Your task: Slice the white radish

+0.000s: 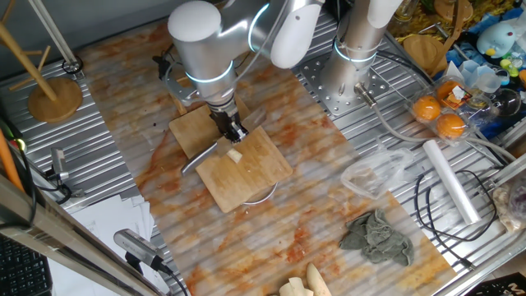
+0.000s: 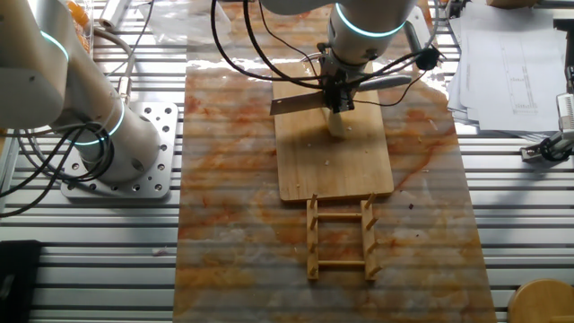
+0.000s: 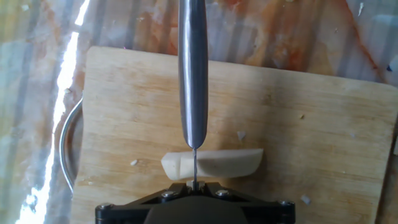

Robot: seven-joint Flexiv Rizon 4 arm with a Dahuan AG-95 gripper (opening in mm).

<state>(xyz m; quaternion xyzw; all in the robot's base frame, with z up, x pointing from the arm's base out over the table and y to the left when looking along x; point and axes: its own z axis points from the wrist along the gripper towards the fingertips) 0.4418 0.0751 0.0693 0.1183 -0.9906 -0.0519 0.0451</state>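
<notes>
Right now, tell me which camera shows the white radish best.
The hand view: the white radish lies large and sharp on the cutting board, with the knife crossing its left part. In both fixed views it is only a small pale piece under the gripper, details lost.

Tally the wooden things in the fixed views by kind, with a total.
Cutting board: 1, under the white radish.
Ladder-shaped rack: 1.
Round-based stand: 1.
Total: 3.
</notes>
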